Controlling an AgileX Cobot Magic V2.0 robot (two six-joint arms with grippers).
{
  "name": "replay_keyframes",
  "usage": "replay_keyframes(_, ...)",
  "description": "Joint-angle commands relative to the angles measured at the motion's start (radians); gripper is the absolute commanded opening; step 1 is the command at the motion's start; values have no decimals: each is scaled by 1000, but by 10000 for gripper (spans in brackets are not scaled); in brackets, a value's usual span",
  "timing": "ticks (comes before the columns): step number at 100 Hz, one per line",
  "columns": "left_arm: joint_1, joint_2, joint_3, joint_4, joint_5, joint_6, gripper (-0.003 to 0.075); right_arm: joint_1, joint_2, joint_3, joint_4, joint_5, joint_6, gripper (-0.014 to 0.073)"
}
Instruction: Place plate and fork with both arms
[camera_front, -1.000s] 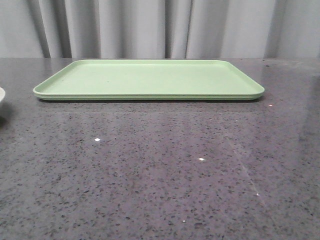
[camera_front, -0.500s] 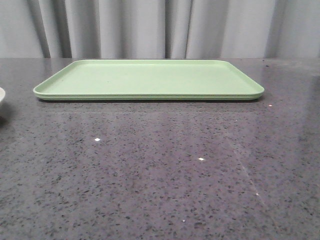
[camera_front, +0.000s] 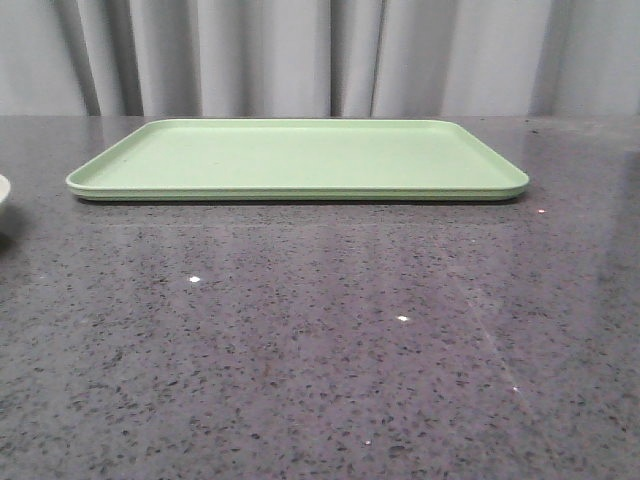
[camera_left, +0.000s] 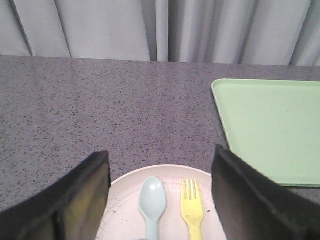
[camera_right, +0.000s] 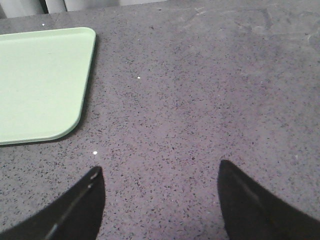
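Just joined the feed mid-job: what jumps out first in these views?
The big light-green tray lies bare at the far middle of the dark speckled table. In the left wrist view, a pale plate holds a yellow fork beside a blue spoon, between the open left gripper fingers. The right gripper is open over bare table.

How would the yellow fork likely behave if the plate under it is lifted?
The fork looks like small plastic, so probably light and stiff. It lies loose on the smooth plate beside a spoon, so it may well slide if the plate tilts.
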Motion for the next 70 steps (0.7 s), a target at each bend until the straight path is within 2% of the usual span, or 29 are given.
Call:
replay_keyframes(1,6,6,-46,20,-61,1,435,-6,8,-36,-4,-73,-2,489)
replay_keyframes(14,51,37,-94,21,18,-17,395,-6,8,-36,-4,-73,-2,489)
replay_keyframes(29,119,122,-171,58,183,-17,395,-6,8,-36,-4,-74,-2,489)
replay_keyframes(40,165,190,-212,72,252,-17,395,-6,8,-36,-4,-74,-2,489)
replay_keyframes(55,177,313,-279,72,395,-11,395,-6,8,-36,-4,-74,-2,489)
replay_keyframes(70,181,413,-311,120,414,-6,395,-6,8,-36,-4,-74,-2,489)
